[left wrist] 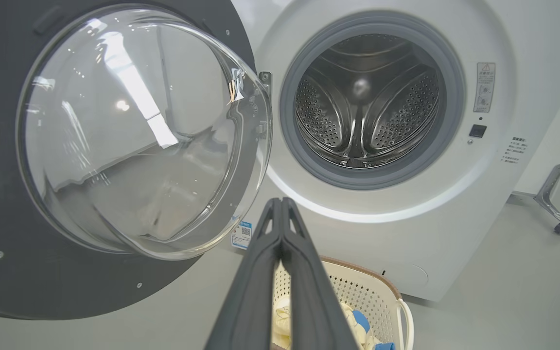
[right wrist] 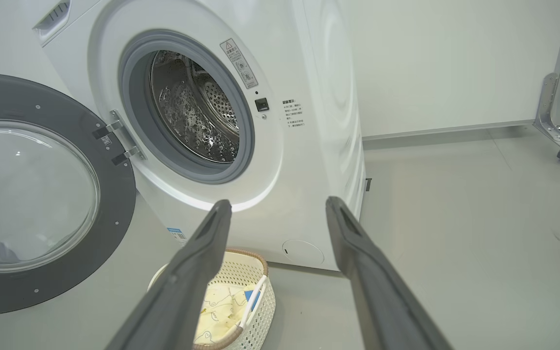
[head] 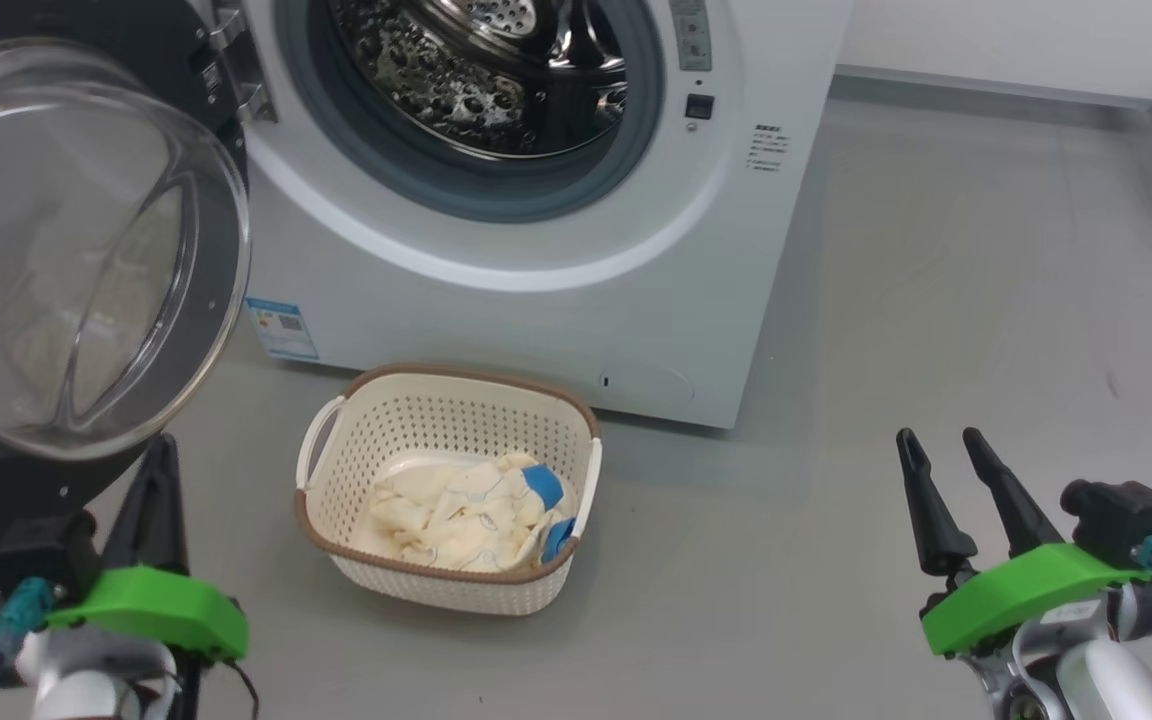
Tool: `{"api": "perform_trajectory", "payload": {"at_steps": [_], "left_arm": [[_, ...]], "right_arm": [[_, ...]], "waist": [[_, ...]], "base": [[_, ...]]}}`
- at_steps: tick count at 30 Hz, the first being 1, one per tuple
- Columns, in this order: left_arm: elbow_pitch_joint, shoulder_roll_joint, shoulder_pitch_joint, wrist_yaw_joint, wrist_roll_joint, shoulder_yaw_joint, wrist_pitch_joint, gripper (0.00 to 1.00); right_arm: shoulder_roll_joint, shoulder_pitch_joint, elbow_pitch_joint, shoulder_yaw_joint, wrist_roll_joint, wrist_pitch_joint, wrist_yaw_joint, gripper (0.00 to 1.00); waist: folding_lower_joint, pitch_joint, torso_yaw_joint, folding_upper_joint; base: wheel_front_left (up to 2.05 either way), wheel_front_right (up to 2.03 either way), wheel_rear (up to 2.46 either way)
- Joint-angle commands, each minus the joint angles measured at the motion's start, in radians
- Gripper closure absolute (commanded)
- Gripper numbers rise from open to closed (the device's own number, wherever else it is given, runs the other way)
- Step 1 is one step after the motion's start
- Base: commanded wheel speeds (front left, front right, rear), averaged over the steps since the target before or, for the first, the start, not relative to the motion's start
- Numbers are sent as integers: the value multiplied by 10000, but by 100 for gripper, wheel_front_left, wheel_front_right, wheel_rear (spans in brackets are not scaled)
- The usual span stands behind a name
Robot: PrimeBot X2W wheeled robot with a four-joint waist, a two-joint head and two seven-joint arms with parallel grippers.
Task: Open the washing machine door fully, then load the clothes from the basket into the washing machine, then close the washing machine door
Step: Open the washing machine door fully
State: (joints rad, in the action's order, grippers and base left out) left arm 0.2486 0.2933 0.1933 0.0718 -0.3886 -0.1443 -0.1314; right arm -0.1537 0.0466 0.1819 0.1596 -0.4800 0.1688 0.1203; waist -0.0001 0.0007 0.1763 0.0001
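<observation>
Washing machine door (head: 86, 250) open at my ten o'clock; clothes (head: 466, 515) in basket (head: 456, 415); left gripper (head: 164, 447) clenched empty; right gripper (head: 938, 436) released.

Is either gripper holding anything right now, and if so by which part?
Nothing is held. The left gripper is shut with its fingers pressed together on nothing; the right gripper is open and empty. The clothes lie in the basket.

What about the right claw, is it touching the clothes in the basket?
Apart. The head view shows the right gripper open at lower right, with bare grey floor between it and the clothes lying in the basket.
</observation>
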Motion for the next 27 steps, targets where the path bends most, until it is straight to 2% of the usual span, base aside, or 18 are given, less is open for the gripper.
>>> {"api": "perform_trajectory", "payload": {"at_steps": [1, 10, 15, 22, 23, 24, 25, 27], "left_arm": [[-544, 159, 250, 99, 27, 287, 16, 100], [-1835, -492, -1034, 172, 87, -504, -142, 100], [-1922, -838, -1445, 242, 4, -691, -489, 100], [-1812, -987, -1674, 73, 25, -987, -818, 100], [-1768, -1006, -1692, 17, -15, -1014, -845, 82], [-1717, -1010, -1696, -7, -14, -1032, -876, 29], [-1659, -1010, -1692, -11, 5, -1046, -905, 0], [-1558, -1030, -1665, -46, 4, -1081, -948, 0]], "right_arm": [[-47, 239, -354, 93, -55, 135, 104, 0], [281, -141, -578, -96, -15, 231, 104, 0], [440, -194, -879, -173, -19, 138, 104, 0], [487, -320, -1166, -317, 160, -4, 104, 0], [500, -336, -1169, -343, 172, -2, 104, 0], [517, -347, -1164, -368, 184, 5, 104, 0], [536, -353, -1153, -382, 197, 16, 104, 0], [569, -355, -1114, -387, 235, 28, 104, 0]], "waist": [[1, -369, -418, -1], [1, -808, -1009, -1], [1, -890, -1220, -1], [1, -902, -1334, -1], [1, -897, -1333, -1], [1, -891, -1328, -1], [1, -885, -1323, -1], [1, -868, -1307, -1]], "base": [[0, 0, 0], [0, 0, 0], [0, 0, 0], [0, 0, 0], [0, 0, 0], [0, 0, 0], [0, 0, 0], [0, 0, 0]]}}
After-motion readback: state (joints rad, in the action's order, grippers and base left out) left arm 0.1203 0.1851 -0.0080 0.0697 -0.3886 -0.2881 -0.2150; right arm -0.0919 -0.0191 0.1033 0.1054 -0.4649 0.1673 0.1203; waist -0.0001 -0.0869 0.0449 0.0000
